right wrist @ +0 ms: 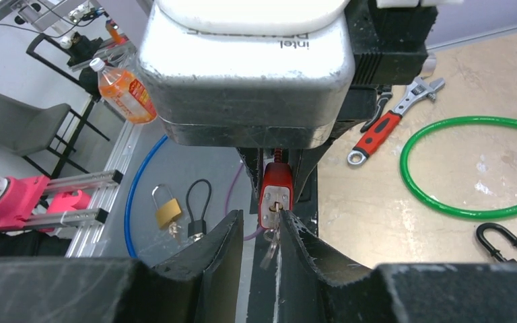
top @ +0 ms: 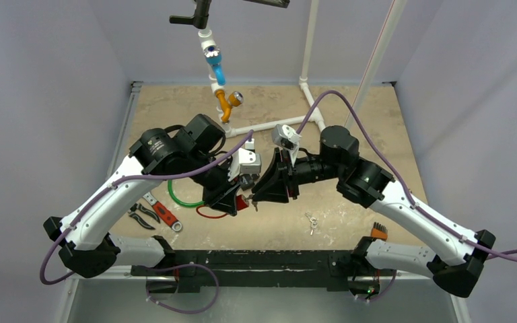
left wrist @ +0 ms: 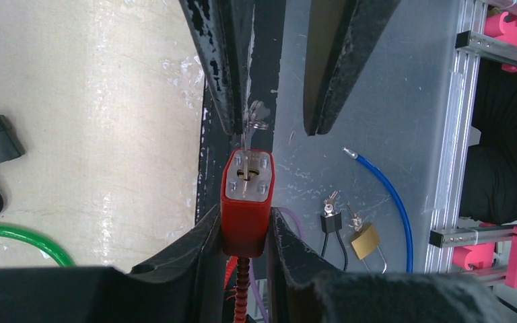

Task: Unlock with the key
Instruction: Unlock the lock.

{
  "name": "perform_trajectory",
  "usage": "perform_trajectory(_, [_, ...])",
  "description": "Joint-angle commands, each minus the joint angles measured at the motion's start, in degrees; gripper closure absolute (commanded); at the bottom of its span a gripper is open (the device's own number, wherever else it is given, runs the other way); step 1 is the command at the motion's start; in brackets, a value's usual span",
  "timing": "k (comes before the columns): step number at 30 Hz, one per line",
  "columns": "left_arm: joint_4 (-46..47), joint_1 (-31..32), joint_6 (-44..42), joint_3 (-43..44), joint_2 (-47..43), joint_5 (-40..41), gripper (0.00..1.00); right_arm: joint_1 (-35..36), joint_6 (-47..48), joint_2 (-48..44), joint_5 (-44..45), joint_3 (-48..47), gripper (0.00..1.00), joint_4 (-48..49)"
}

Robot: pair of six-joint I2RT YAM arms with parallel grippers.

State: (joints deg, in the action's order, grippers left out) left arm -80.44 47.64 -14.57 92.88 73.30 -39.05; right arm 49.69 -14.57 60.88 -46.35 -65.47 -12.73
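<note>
Around: green cable (left wrist: 20, 235) and wrench (right wrist: 384, 131) on surface (top: 350, 202); brass padlock (left wrist: 364, 241) off its edge.
Left gripper (left wrist: 244, 219): clamped on red padlock (left wrist: 246, 208), held above surface.
Key (left wrist: 250, 131): in red padlock's keyhole.
Right gripper (right wrist: 262, 219): partly open, straddling key, one finger touching it.

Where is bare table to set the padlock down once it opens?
Free: the table right of the white pipe frame, and the near strip between the red cable and loose keys. Crowded: the left side, where green cable loop, wrench and pliers lie.
</note>
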Motion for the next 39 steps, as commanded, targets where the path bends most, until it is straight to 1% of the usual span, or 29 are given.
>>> perform_trajectory(1, [1.43,-0.35,-0.18,1.90,-0.22,-0.85,1.00,-0.25,0.01,0.18,-2.67,-2.60,0.74,2.03])
perform_trajectory(11, [1.52,-0.35,0.13,2.43,-0.06,-1.47,1.00,-0.30,1.50,0.23,0.62,-1.22,0.76,0.85])
perform_trajectory(13, [1.54,-0.35,0.14,2.43,-0.10,-1.55,1.00,-0.29,2.12,0.39,2.53,-1.31,0.77,-0.03])
perform_trajectory(20, [1.51,-0.35,0.15,2.32,-0.29,-1.81,1.00,-0.30,2.93,0.04,6.43,-0.67,0.75,-0.10])
perform_trajectory(24, [1.56,-0.42,0.09,2.30,-0.34,-1.78,1.00,-0.30,2.83,-0.05,5.54,-0.55,0.75,0.04])
perform_trajectory(34, [1.59,-0.79,0.11,2.22,-0.60,-1.49,1.00,-0.30,1.90,-1.69,1.40,0.49,0.63,0.67])
perform_trajectory(36, [1.59,-0.87,0.09,2.13,-0.68,-1.47,1.00,-0.30,1.81,-1.90,0.99,0.63,0.63,0.73])
perform_trajectory(39, [1.69,-0.95,0.30,2.28,-0.63,-1.47,1.00,-0.30,1.59,-1.47,0.88,0.70,0.68,0.87])
